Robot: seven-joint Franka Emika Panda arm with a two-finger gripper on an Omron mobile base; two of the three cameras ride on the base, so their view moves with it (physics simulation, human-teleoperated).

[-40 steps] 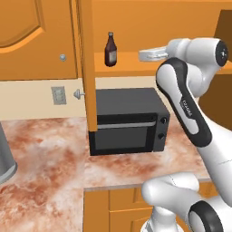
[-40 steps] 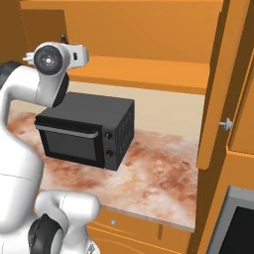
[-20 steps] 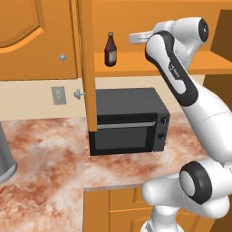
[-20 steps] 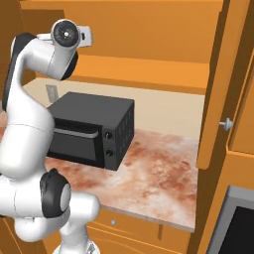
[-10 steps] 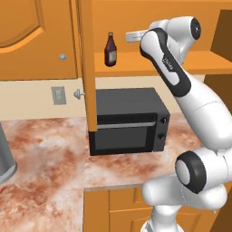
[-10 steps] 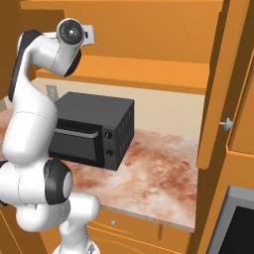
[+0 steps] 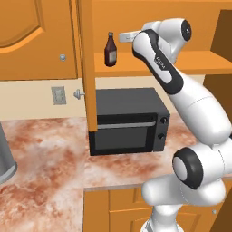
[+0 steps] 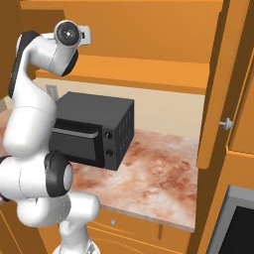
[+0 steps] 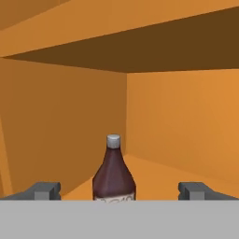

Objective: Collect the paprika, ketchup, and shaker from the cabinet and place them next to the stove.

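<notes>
On the cabinet (image 7: 154,63) shelf the ketchup (image 7: 109,50) is seen standing upright, near the left wall, with the gripper (image 9: 119,191) spread wide and level with the bottle's neck — nothing is held. The hand should be lowered and advanced until the body sits between the fingertips (image 9: 44,190), slightly left of centre now, and closed below the neck — gently, so the bottle is not tipped.
</notes>
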